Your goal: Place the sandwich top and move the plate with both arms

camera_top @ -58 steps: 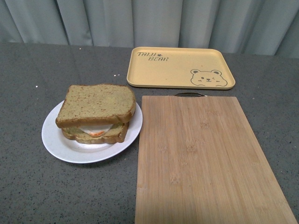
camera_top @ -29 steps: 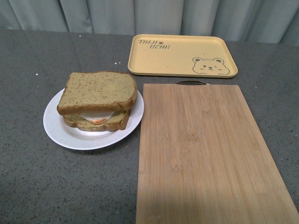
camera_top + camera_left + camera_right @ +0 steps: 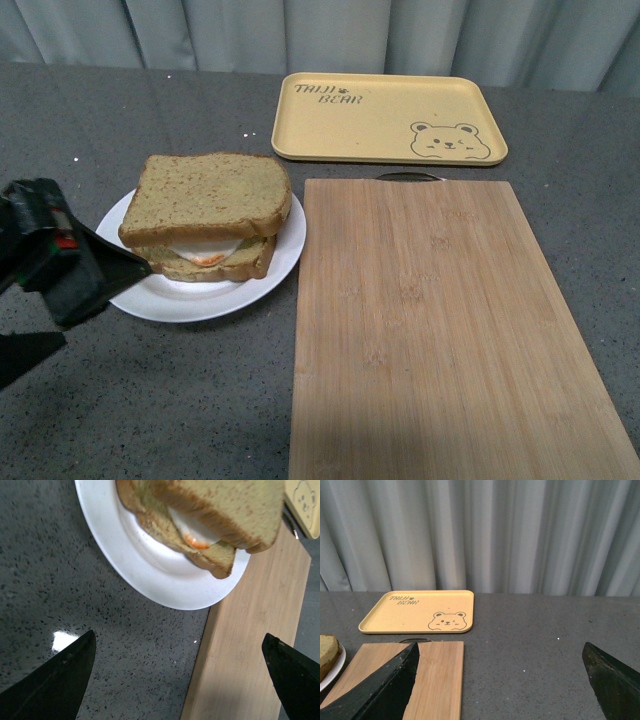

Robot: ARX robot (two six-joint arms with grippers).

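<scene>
My left fingers [image 3: 60, 680] are spread wide with nothing between them. They hover at the plate's 8 o'clock, one tip just beside the rim. The plate [image 3: 200, 305] sits on the grey surface [image 3: 150, 420] and holds the whole stack: the sandwich top [image 3: 205, 195] lies over the fried egg [image 3: 205, 252] on the lower slice [image 3: 200, 270]. I judge the placing done and the carry not yet begun.

The bread looks soft and light, and the loose top could slide if the plate tilts. The plate is stiff and probably slippery, so I would pinch its bare rim at 9 and 3 o'clock and keep it level.

At the plate's 3 o'clock, touching or nearly so, lies the wooden board [image 3: 430, 320]. At the board's 12 o'clock, the yellow tray [image 3: 385, 115] carries only its bear drawing. My right fingers [image 3: 385, 690] are spread too, gripping nothing.
</scene>
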